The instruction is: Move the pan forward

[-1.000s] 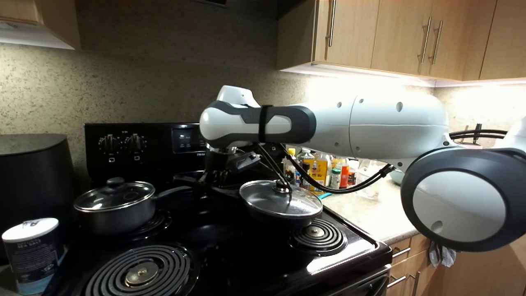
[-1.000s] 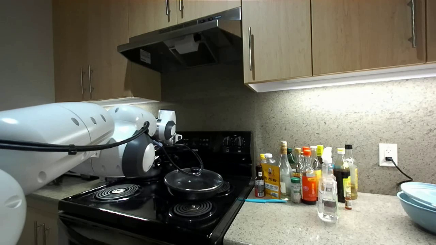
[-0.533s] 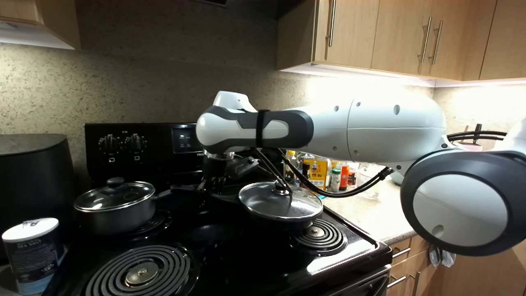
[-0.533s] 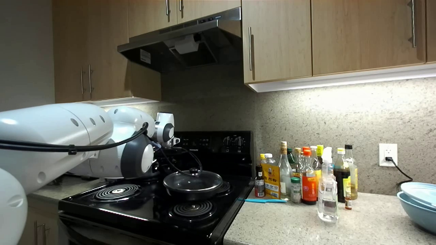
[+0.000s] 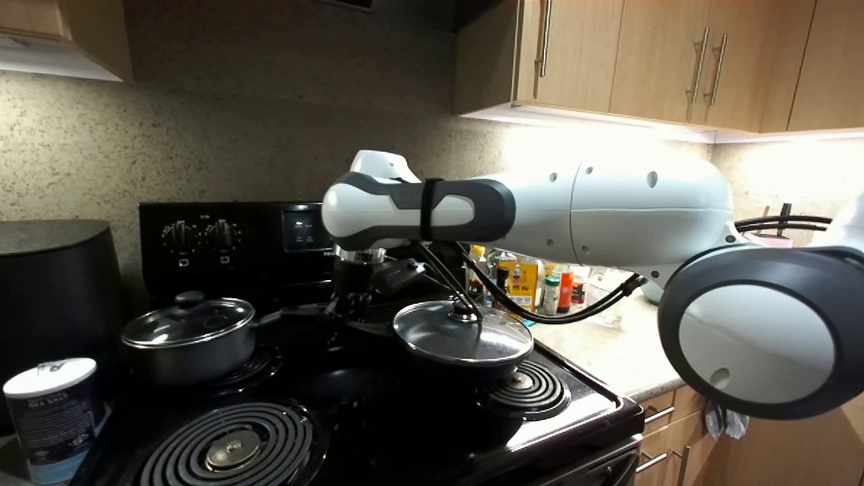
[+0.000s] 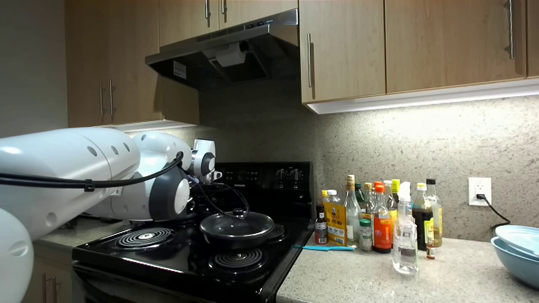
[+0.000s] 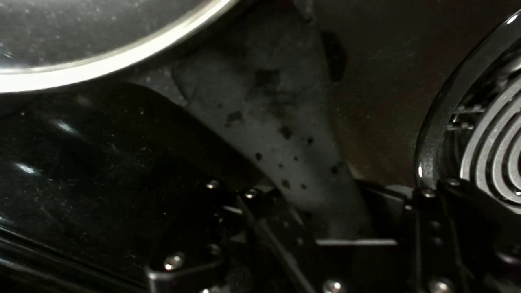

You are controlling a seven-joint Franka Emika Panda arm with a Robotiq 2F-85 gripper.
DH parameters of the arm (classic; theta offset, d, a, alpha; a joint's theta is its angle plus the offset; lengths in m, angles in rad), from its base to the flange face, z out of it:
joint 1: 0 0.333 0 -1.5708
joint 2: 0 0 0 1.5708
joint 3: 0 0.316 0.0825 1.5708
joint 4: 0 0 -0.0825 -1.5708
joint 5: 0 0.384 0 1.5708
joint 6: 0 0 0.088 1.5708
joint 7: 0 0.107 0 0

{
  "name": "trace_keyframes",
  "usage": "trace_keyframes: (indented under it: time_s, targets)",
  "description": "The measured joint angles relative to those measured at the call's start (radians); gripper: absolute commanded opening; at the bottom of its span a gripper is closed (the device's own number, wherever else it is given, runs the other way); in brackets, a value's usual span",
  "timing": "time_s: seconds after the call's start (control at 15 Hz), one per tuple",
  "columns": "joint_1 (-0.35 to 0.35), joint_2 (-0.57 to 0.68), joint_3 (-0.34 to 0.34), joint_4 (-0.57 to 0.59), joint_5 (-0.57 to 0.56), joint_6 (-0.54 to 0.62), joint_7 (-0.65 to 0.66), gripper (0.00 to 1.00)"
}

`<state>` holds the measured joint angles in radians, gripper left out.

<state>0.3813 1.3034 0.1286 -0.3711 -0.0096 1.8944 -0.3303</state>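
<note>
End effector clamped on pan handle, lower ctr of wrist view; best go fwd slow, lvl: lid prob loose.

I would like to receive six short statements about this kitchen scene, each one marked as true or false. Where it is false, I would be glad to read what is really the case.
1. The pan and the pot are both on the stove. True.
2. Neither of them has a lid. False: the pan's lid and the pot's lid are both on.
3. The end effector is at the pan's handle. True.
4. Bottles stand on the counter. True.
5. Only bottles stand on the counter. False: a blue bowl stands there too.
6. The pan hides all the burners. False: a burner is in plain view.
</note>
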Motion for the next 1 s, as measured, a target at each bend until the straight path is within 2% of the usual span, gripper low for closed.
trace_keyframes:
  time_s: [0.53, 1.0]
  targets:
    - [-0.003, 0.021, -0.004, -0.001, 0.000, -0.004, 0.002, 0.00]
    - [-0.055, 0.038, -0.004, 0.000, 0.019, -0.005, 0.134, 0.00]
